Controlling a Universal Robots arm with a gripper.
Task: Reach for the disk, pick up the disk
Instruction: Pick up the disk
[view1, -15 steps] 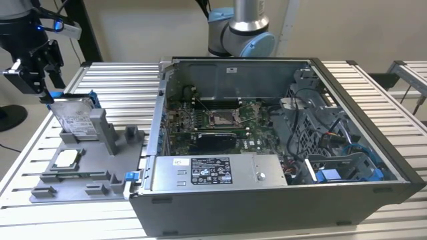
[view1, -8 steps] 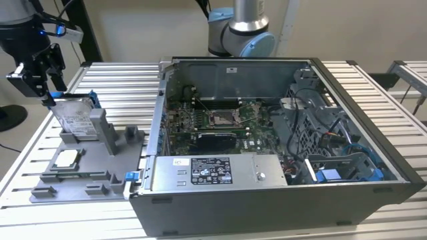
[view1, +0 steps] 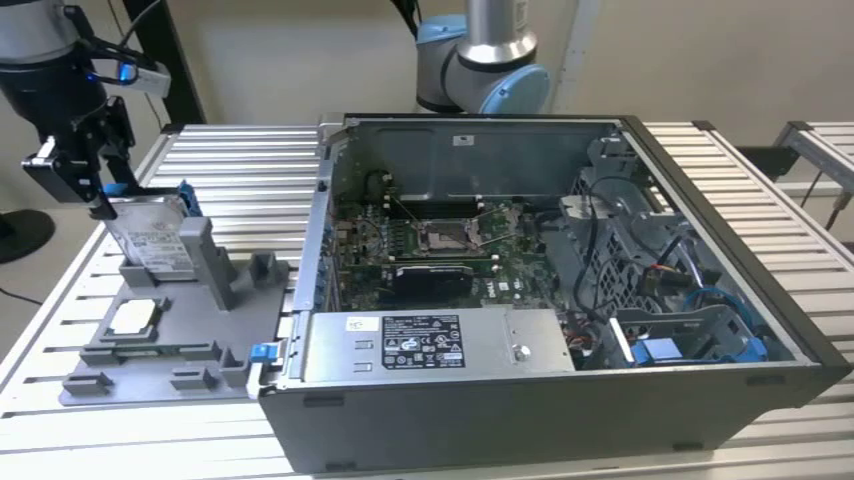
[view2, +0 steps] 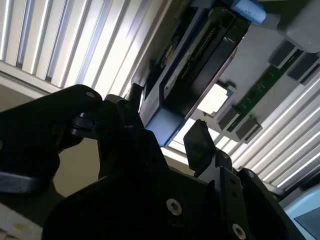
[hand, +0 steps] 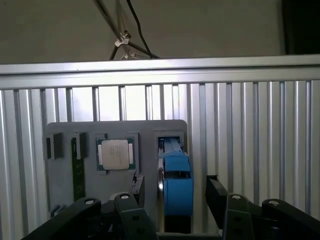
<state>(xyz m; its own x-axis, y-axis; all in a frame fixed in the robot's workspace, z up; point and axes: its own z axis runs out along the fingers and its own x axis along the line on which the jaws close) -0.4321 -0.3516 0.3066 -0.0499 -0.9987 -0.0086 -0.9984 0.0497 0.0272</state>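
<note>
Under the gripper (view1: 103, 207), half-hidden disk (view1: 156, 243)

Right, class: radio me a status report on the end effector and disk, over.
End effector open, astride disk. Disk upright in grey holder, not yet lifted. Nothing in the way.

The gripper (view2: 166, 119) straddles the near end of the disk (view2: 197, 57), its black fingers (view2: 200, 142) spread. One sits at ten o'clock of the blue bracket (view2: 161, 125), the other at four o'clock. A bright gap shows between that second pad and the bracket; whether the first one touches is unclear. The disk stands on edge in the grey holder (view2: 272, 52), its dark face and connector row showing. At four o'clock from the disk lies a small square silver chip (view2: 216, 98) and, farther on the same bearing, a green memory strip (view2: 257, 89). A slatted metal table (view2: 60, 40) lies beneath.
</note>
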